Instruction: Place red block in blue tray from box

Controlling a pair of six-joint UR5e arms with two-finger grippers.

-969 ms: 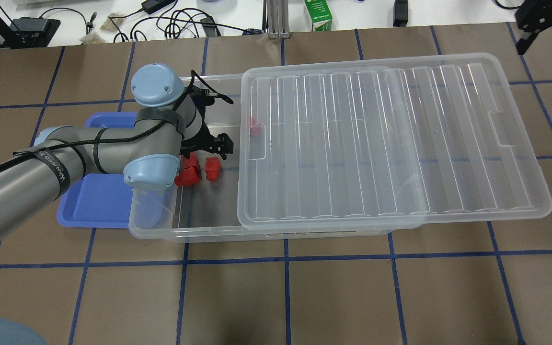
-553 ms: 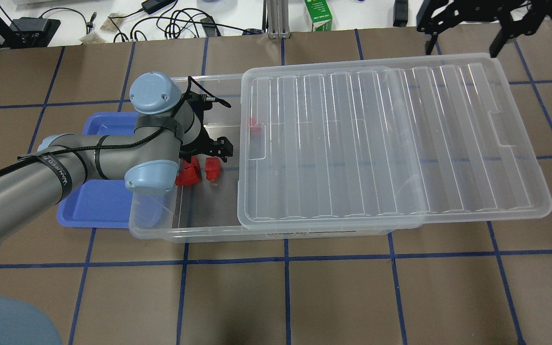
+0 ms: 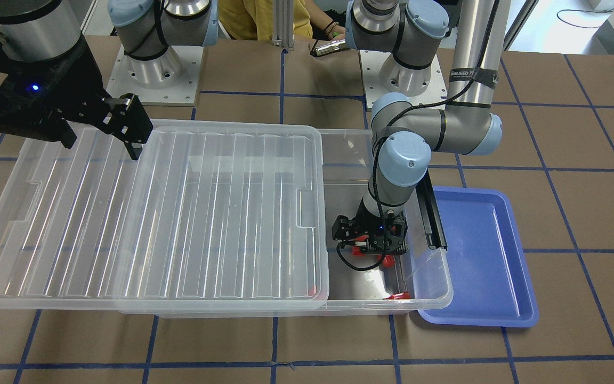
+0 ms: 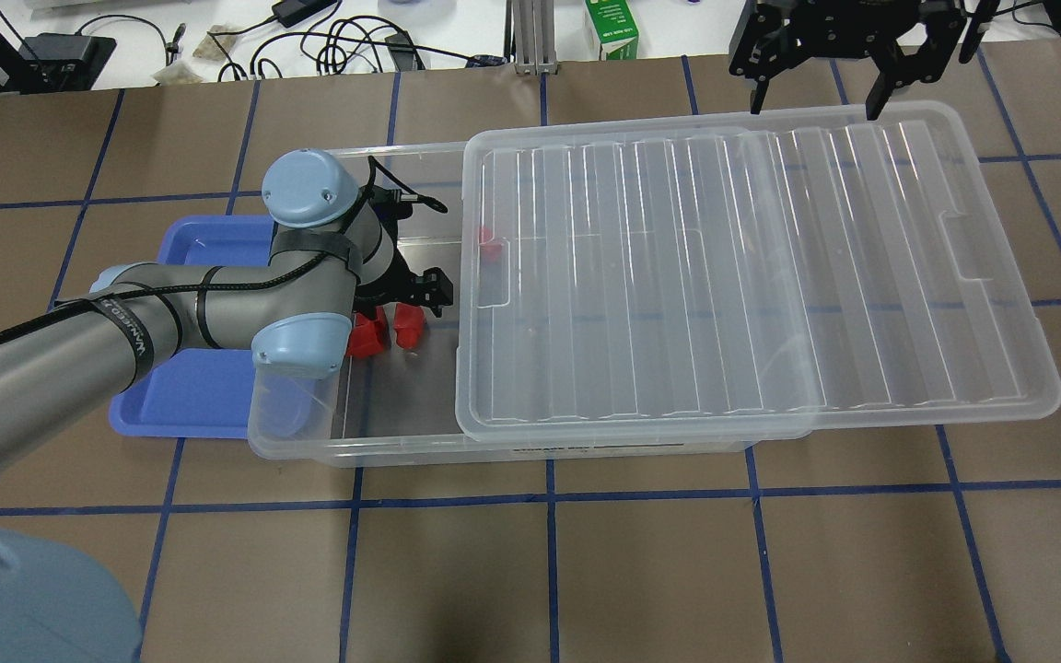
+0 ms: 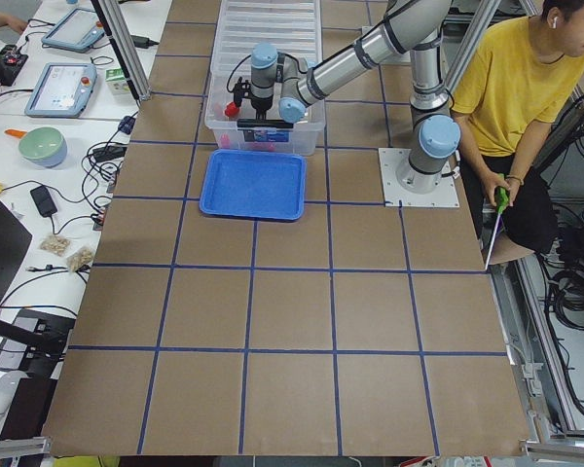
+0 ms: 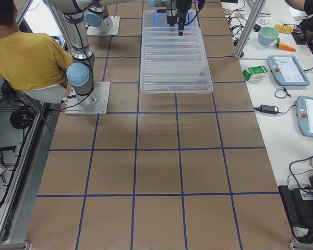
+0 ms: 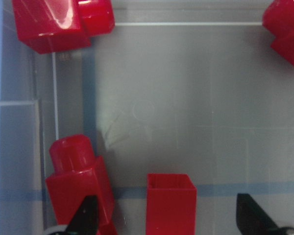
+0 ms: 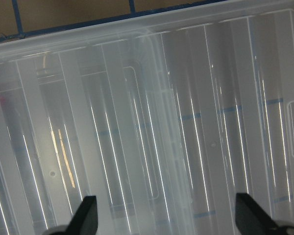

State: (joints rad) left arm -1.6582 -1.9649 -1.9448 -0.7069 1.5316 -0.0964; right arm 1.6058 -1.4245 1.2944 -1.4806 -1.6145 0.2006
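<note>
The clear box (image 4: 309, 440) has its ribbed lid (image 4: 724, 276) slid aside, leaving its left end uncovered. Red blocks lie in that end: two under my left gripper (image 4: 402, 302) and one by the lid edge (image 4: 490, 241). The left gripper is open and low in the box. In the left wrist view a square-ended red block (image 7: 170, 203) stands between the fingertips (image 7: 88, 218), and a red block with a round stub (image 7: 78, 181) is beside the left finger. The blue tray (image 4: 171, 387) lies next to the box, partly under the arm. My right gripper (image 4: 814, 103) is open above the lid's far edge.
Two more red blocks show at the top corners of the left wrist view (image 7: 59, 24). A black bar latch (image 3: 432, 210) sits on the box end near the tray. A green carton (image 4: 612, 29) and cables lie beyond the table's far edge.
The left gripper has moved down a little over the two red blocks. The right gripper has come into view at the top right and moved left along the lid's far edge.
</note>
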